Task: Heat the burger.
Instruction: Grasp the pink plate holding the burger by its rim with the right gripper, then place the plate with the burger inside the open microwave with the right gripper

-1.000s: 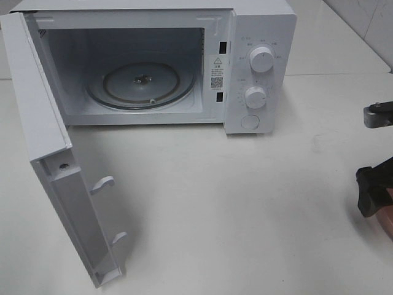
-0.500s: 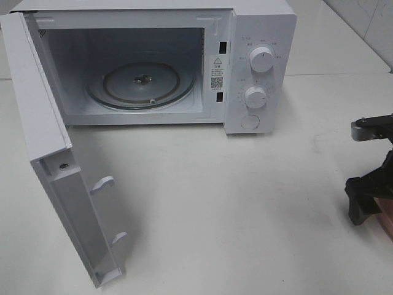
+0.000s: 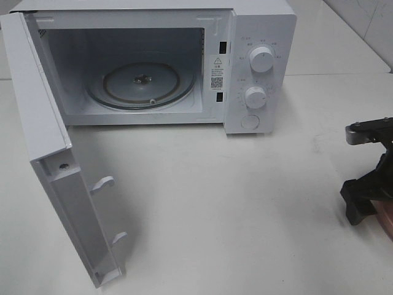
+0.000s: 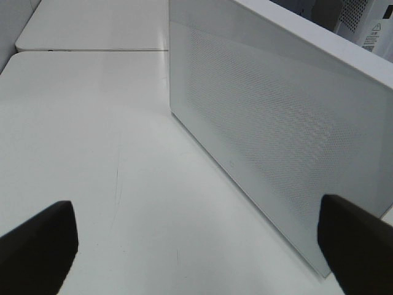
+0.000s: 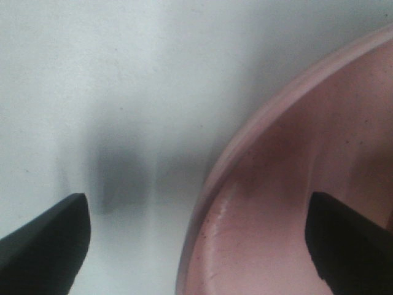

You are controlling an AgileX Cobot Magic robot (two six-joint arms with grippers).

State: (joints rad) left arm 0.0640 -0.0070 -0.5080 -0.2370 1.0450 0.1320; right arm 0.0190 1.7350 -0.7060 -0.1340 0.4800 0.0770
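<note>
The burger is out of view in every frame. In the right wrist view my right gripper (image 5: 199,246) is open and straddles the rim of a pink plate (image 5: 258,141): one fingertip (image 5: 55,239) over the white table, the other over the plate's inside. The exterior view shows that gripper (image 3: 366,200) at the far right edge, with a sliver of the plate (image 3: 387,219) beside it. The white microwave (image 3: 261,37) stands at the back with its door (image 3: 37,117) swung wide open and a bare glass turntable (image 3: 141,83) inside. My left gripper (image 4: 196,246) is open and holds nothing.
The open door juts toward the table's front on the left; in the left wrist view its perforated outer face (image 4: 276,129) is close ahead. Two dials (image 3: 261,59) and a button sit on the microwave's right panel. White table (image 3: 233,203) lies between microwave and right gripper.
My right gripper has come a little further in from the right edge and sunk slightly lower. The microwave, its door and the left arm have stayed put.
</note>
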